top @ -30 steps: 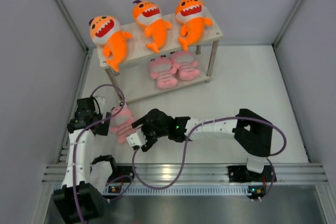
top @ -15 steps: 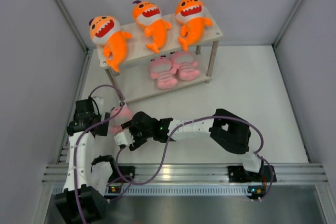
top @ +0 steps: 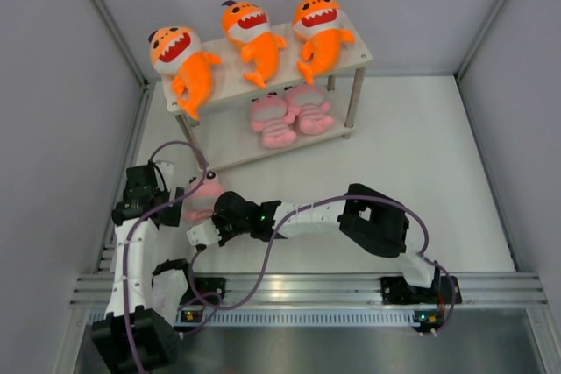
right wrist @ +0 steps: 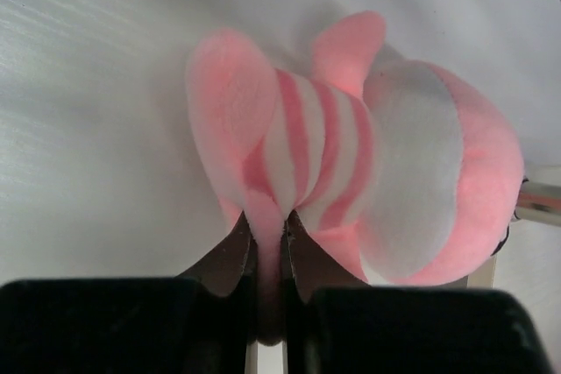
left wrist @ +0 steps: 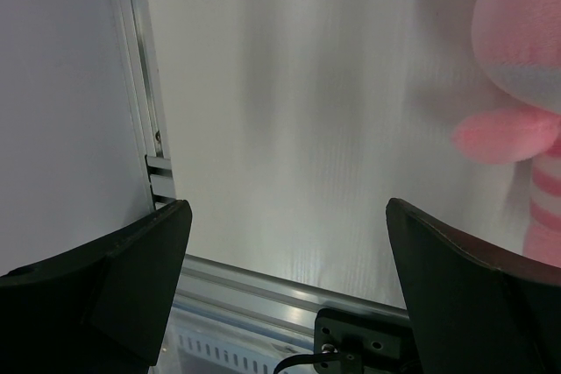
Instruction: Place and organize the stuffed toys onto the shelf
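Observation:
Three orange sharks (top: 180,59) (top: 252,32) (top: 320,34) lie on the top board of the wooden shelf (top: 226,83). Two pink striped toys (top: 272,122) (top: 309,109) sit on its lower board. A third pink striped toy (top: 203,192) (right wrist: 351,164) lies on the white table at the near left. My right gripper (top: 210,209) (right wrist: 268,236) is shut on a fold of its pink plush. Just left of it my left gripper (top: 172,203) (left wrist: 287,212) stands wide open, holding nothing. The same pink toy (left wrist: 526,50) shows at that view's right edge.
A grey side wall (top: 61,129) and an aluminium rail (left wrist: 145,129) run close along the left arm. The frame rail (top: 307,286) crosses the near edge. The right arm's cable (top: 263,260) loops over the table in front of the shelf.
My right arm has slid left to the pink toy on the table and its jaws have closed on the plush. The left arm has stayed put, open.

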Tool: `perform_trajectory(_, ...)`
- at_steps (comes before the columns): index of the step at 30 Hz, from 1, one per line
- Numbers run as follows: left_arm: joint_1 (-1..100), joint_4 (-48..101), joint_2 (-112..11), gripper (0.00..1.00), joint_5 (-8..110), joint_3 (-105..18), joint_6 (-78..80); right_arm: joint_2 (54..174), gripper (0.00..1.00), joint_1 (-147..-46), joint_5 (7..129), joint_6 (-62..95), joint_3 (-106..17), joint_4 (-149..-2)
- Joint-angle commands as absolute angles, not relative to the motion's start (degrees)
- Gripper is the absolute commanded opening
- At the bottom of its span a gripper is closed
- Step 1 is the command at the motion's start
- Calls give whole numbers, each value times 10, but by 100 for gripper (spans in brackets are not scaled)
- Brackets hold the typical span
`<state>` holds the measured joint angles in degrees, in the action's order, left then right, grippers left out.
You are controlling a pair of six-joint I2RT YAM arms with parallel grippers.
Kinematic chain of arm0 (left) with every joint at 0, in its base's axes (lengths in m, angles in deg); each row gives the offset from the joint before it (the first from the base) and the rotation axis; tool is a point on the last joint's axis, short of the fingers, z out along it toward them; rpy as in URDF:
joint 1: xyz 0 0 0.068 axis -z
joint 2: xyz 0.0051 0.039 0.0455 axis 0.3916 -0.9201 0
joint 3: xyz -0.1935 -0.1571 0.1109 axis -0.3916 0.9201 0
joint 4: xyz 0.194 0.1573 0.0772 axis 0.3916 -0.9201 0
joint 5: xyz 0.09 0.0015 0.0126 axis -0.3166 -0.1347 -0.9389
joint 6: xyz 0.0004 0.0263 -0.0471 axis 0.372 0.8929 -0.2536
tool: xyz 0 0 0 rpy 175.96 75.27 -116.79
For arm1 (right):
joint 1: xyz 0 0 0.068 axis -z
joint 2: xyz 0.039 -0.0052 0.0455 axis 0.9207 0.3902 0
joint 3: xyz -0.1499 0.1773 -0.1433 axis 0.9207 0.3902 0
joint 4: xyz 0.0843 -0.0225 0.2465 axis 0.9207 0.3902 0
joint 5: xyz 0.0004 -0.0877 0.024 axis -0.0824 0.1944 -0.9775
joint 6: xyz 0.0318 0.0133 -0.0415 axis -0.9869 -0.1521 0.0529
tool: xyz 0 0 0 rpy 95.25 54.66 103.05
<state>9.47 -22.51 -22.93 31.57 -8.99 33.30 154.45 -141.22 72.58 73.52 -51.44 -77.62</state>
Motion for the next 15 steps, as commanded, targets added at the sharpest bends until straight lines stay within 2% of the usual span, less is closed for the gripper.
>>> perform_trajectory(1,90,-205,-222,99,321,-89,323,1518,0,-1421,709,730,-507,-790)
perform_trajectory(11,89,-205,-226,99,323,-91,323,1323,0,-1431,741,797,-426,-723)
perform_trajectory(15,90,-205,-222,99,322,-90,323,1282,0,-1429,751,819,-417,-670)
